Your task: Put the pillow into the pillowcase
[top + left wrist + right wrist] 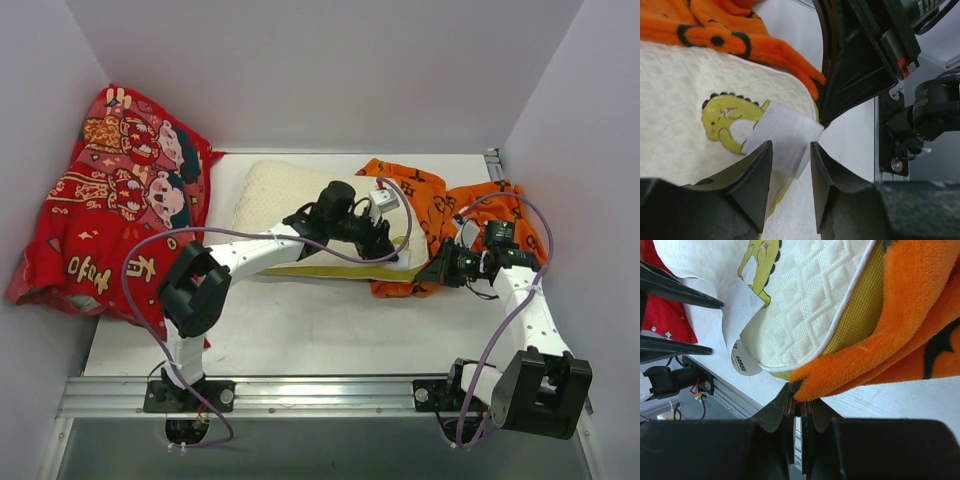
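Note:
The cream-white pillow [272,195] lies mid-table, its yellow-green band [310,270] along the near edge. The orange pillowcase [425,200] is bunched at its right end, with fabric over the far corner and under the near corner. My left gripper [385,243] is open over the pillow's right corner. In the left wrist view its jaws [791,143] straddle the white tag [785,135] beside the yellow dinosaur mark [727,122]. My right gripper [440,270] is shut on the pillowcase's edge [840,375], just below the pillow [810,295].
A red cartoon-printed cloth [120,200] is heaped against the left wall. White walls close the table at the back and sides. A metal rail [320,395] runs along the near edge. The two grippers are close together at the pillow's right corner.

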{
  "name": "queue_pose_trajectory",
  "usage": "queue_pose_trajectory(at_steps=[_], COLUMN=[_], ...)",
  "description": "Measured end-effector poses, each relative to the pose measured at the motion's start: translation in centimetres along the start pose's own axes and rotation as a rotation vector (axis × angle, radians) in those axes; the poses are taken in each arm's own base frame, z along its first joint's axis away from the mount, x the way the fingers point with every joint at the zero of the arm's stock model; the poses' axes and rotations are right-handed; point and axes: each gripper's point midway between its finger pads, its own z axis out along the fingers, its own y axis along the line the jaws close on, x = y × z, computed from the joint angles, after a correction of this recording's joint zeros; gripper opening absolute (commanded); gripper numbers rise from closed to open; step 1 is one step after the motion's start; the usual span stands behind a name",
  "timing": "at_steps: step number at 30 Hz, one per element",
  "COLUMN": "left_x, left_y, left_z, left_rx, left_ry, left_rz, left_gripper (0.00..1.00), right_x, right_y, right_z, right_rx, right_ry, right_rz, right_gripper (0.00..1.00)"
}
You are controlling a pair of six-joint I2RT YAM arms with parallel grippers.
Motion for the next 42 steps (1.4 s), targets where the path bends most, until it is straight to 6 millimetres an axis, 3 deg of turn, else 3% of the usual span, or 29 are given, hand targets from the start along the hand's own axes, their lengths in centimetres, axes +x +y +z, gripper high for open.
queue_pose_trajectory(at_steps=[4, 7, 10, 16, 17, 20, 21, 22, 25, 27, 30, 34, 37, 40, 42], left_x=[1.0, 4.1, 6.9, 4.0, 3.7, 3.9, 4.1, 4.1, 3.6, 2.7, 1.1, 0.3, 2.3, 6.8, 10.1], left_y=[0.5, 3.2, 5.1, 4.8, 4.7, 3.9, 3.6, 3.1, 2.5, 2.4, 2.9, 6.6, 11.0, 14.9, 15.9], left_z=[3.3, 7.1, 8.6, 8.5, 8.2, 6.4, 5.6, 4.7, 1.5, -0.7, -4.4, -7.7, -10.1, -11.8, -12.1], left_rx=[0.022, 0.017, 0.000, 0.011, 0.012, 0.009, 0.006, 0.004, -0.031, -0.067, -0.155, -0.313, -0.439, -0.511, -0.508], left_ry=[0.000, 0.031, 0.050, -0.015, -0.025, -0.031, -0.030, -0.030, -0.023, -0.015, -0.007, 0.041, 0.123, 0.253, 0.331], left_rz=[-0.046, -0.173, -0.302, -0.399, -0.414, -0.442, -0.448, -0.443, -0.423, -0.380, -0.261, -0.096, -0.026, -0.047, -0.084], left_gripper=[0.25, 0.21, 0.19, 0.23, 0.34, 0.50, 0.62, 0.66, 0.73, 0.75, 0.77, 0.76, 0.70, 0.63, 0.58], right_x=[0.0, 0.2, 0.7, 2.6, 2.7, 3.2, 3.5, 3.7, 2.7, 0.2, -4.1, -6.6, -6.8, -6.3, -6.1], right_y=[0.1, 0.3, 0.6, 3.9, 4.1, 3.9, 3.7, 3.7, 4.1, 4.4, 5.2, 5.3, 3.3, 0.2, -1.4], right_z=[-0.1, -0.1, -0.1, 0.3, 0.3, 0.8, 1.0, 1.0, 0.0, -1.4, -3.2, -2.3, 0.6, 4.1, 6.2], right_rx=[0.000, -0.002, 0.005, -0.041, -0.042, -0.041, -0.039, -0.042, -0.050, -0.039, -0.002, 0.053, 0.114, 0.176, 0.198], right_ry=[-0.004, -0.009, -0.016, -0.021, -0.020, 0.018, 0.039, 0.064, 0.075, 0.017, -0.083, -0.087, -0.009, 0.099, 0.159], right_rz=[-0.004, -0.016, -0.045, -0.202, -0.212, -0.191, -0.172, -0.151, -0.122, -0.121, -0.187, -0.255, -0.239, -0.186, -0.154], right_gripper=[0.00, 0.00, 0.00, 0.00, 0.02, 0.21, 0.27, 0.31, 0.45, 0.54, 0.56, 0.56, 0.54, 0.51, 0.50])
